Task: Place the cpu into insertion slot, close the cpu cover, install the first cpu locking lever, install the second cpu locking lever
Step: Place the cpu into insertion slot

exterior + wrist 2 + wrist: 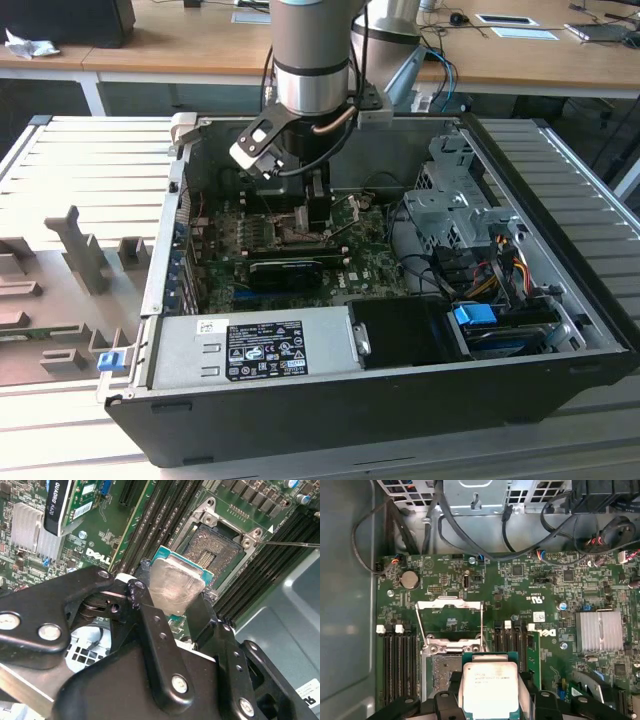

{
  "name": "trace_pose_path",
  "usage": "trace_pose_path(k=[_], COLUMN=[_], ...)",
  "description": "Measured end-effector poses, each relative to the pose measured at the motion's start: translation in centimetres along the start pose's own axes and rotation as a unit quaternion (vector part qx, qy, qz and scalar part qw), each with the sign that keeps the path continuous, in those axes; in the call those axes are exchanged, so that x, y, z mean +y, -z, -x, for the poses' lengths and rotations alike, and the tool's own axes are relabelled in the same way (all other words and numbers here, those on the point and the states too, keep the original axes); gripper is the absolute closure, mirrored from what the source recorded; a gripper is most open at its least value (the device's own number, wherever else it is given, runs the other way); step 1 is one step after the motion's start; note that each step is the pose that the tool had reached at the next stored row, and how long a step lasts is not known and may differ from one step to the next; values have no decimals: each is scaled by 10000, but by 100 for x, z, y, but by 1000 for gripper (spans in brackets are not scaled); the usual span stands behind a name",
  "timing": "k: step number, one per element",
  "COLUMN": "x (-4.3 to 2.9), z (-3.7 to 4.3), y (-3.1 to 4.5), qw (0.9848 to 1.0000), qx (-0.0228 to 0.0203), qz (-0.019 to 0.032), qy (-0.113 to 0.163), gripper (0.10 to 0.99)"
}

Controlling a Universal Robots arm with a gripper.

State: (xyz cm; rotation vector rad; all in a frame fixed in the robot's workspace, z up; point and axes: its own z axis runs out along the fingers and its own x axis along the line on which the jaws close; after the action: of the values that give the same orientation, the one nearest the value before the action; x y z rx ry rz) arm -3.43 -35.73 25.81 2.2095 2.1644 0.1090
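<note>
1. The gripper (175, 600) clamps the cpu (176, 586) by two opposite edges. Its jaws are narrowed to the chip's width, and the chip's metal face is turned away from the board.
2. The cpu hangs over the edge of the insertion slot (216, 550) nearest the gripper and is not seated. The slot's dark centre lies bare.
3. In the first wrist view the cpu (487, 687) has a few lines of small dark print on its pale face.
4. The cpu cover (449, 603) stands swung open at the far edge of the insertion slot (442, 667), and green board shows through its window.
5. The motherboard (540, 575) has white lettering printed beside the memory slots, with a small white sticker (538, 615) close by.
6. In the exterior view the arm reaches down into the open computer case (400, 400), and the gripper (318, 212) is over the middle of the board.
7. The power supply (190, 350) lies along the case's near edge and carries a black-and-white printed label (265, 350). A long black card (290, 268) lies between it and the slot.
</note>
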Motion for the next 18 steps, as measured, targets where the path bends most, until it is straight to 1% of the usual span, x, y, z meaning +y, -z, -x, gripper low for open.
trace_pose_path(k=[12, 18], x=[-5, -5], z=[1, 1], y=[-54, -60], qw=[10000, 10000], qx=[0, 0], qz=[0, 0], qy=[-1, -1], gripper=[557, 557])
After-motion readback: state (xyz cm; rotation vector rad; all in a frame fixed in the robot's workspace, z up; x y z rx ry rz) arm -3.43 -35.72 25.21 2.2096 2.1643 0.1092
